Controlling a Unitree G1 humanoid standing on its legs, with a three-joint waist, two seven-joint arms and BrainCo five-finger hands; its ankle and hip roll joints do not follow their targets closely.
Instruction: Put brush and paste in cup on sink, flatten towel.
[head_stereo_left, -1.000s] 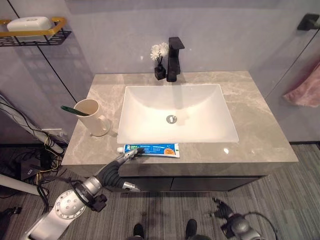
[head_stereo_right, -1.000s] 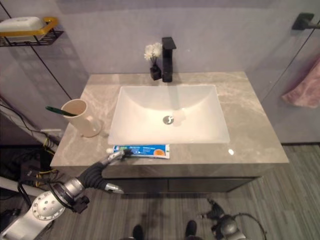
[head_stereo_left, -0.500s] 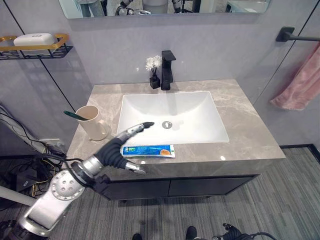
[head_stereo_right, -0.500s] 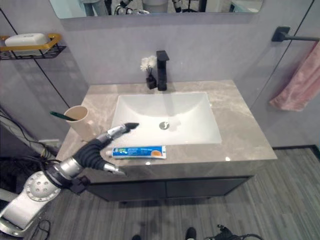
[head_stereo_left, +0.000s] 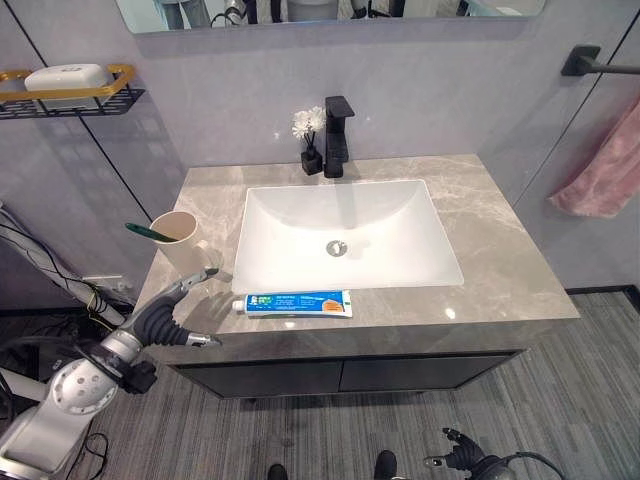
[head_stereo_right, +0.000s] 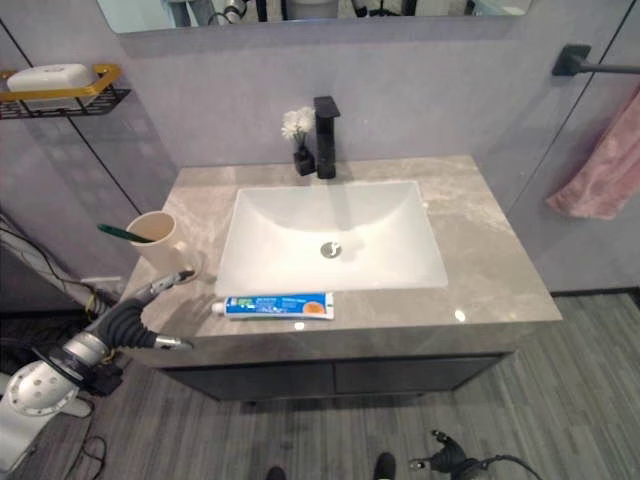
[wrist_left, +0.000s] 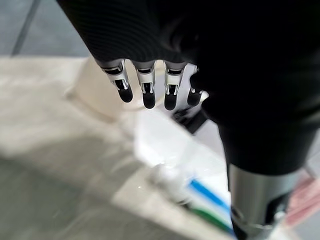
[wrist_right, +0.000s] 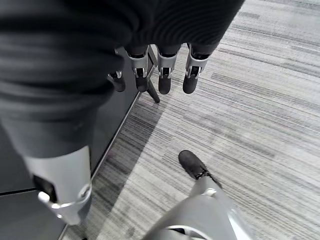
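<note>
- Left eye view: left hand (head_stereo_left: 163, 312) hovering relaxed, grasping nothing, near cup (head_stereo_left: 181, 238).
- Brush (head_stereo_left: 150, 231) sitting in cup; paste (head_stereo_left: 298, 303) lying before sink (head_stereo_left: 345, 232).
- Right hand (wrist_right: 160, 70) hanging relaxed, empty.
- Towel (head_stereo_left: 606, 168) hanging bunched.

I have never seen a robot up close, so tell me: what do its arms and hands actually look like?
The left arm is silver-grey metal with a round disc-shaped joint. Its left hand wears a dark ribbed cover over the back and wrist, like a glove. Slim silver fingers with dark rounded tips stick out in a row. The right hand looks the same: ribbed dark cover, silver fingers, dark tips.
</note>
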